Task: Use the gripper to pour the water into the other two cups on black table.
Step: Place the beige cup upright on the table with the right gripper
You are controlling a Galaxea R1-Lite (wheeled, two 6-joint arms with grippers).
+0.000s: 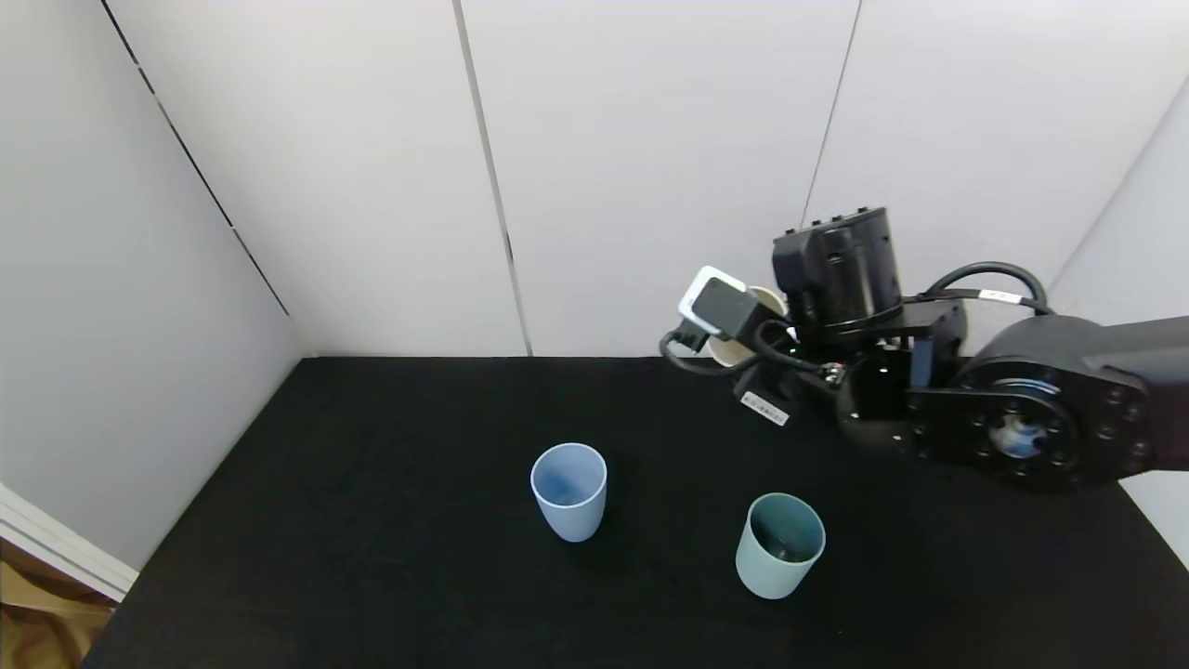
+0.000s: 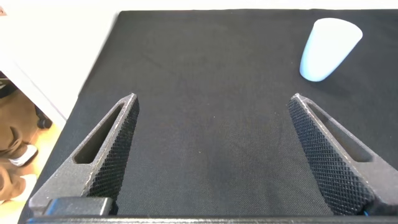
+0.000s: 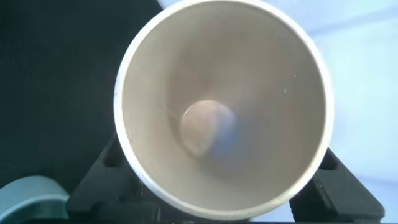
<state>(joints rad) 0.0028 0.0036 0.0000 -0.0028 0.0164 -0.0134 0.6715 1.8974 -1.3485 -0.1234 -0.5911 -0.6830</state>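
My right gripper (image 1: 754, 336) is shut on the cream-beige cup (image 1: 770, 299) and holds it above the back right of the black table (image 1: 418, 557). The white-grey box on the wrist hides most of the cup there. In the right wrist view the cup (image 3: 249, 74) fills the picture between the fingers (image 3: 99, 180), with a faint glint of water (image 3: 208, 127) at its bottom. The light blue cup (image 1: 568, 491) stands upright mid-table. The teal-green cup (image 1: 779, 545) stands upright to its right, below and in front of the held cup. My left gripper (image 2: 214, 99) is open and empty over bare table.
Grey wall panels close the table at the back and on both sides. The table's left edge and the floor show in the left wrist view (image 2: 74, 106). The light blue cup (image 2: 329, 46) is far from the left gripper. The teal-green cup's rim (image 3: 31, 199) shows under the held cup.
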